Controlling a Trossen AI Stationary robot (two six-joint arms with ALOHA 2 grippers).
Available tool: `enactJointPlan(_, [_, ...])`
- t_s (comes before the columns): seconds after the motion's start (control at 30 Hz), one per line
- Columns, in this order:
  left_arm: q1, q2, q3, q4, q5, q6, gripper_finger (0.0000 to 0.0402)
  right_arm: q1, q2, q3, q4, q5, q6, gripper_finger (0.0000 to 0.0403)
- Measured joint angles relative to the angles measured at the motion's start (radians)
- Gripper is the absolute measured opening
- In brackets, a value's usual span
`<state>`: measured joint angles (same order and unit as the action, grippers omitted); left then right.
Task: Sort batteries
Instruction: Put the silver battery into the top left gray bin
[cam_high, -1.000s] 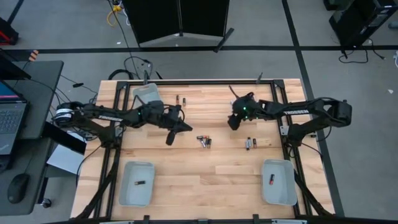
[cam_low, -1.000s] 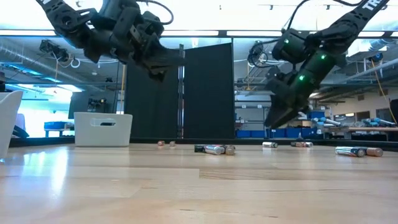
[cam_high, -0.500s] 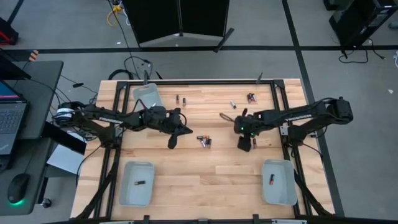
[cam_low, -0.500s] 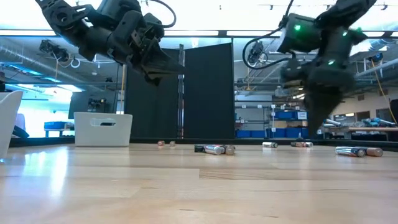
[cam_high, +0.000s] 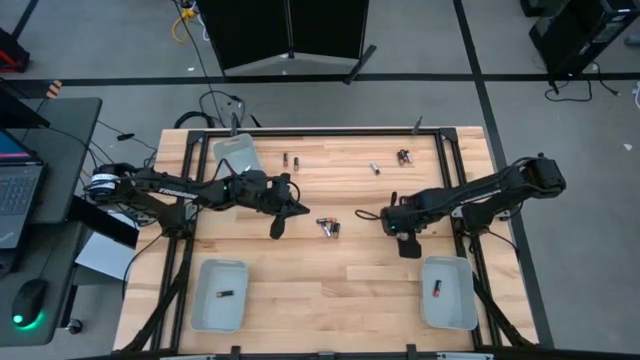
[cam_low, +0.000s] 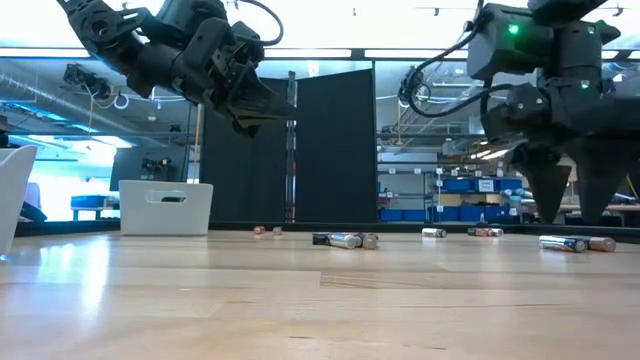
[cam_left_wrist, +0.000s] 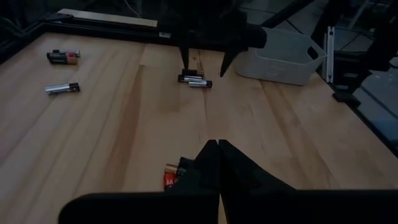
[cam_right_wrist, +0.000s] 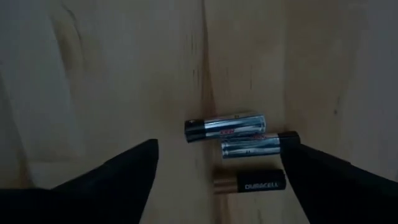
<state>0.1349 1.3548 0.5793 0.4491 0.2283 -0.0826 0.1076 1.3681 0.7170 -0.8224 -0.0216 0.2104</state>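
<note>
My right gripper (cam_right_wrist: 214, 168) hangs spread above three smooth cylindrical batteries (cam_right_wrist: 226, 127) on pale grained wood. Its wrist view shows their silver and copper casings. My left gripper (cam_left_wrist: 217, 144) is pinched closed, empty.

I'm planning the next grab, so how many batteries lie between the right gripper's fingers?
3, all on the table between the fingers of the open right gripper: a silvery battery, a second silvery battery beside it, and a dark Duracell battery next to those. None look hidden.

Three pale grey trays (cam_high: 221, 294) and two claws show; under the right claw (cam_right_wrist: 217, 180) lie three batteries (cam_right_wrist: 225, 126).
</note>
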Motion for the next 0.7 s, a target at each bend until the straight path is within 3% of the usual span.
enactJointPlan(0.4, [0.000,0.000,0.000,-0.009,-0.022,0.000,0.0003,0.021,0.131,0.001,0.054,0.072,-0.107,0.0370])
enactJointPlan(0.7, [0.000,0.000,0.000,-0.010,-0.034,-0.007,0.0004,0.022,0.138,0.001,0.066,0.064,-0.110,0.0325])
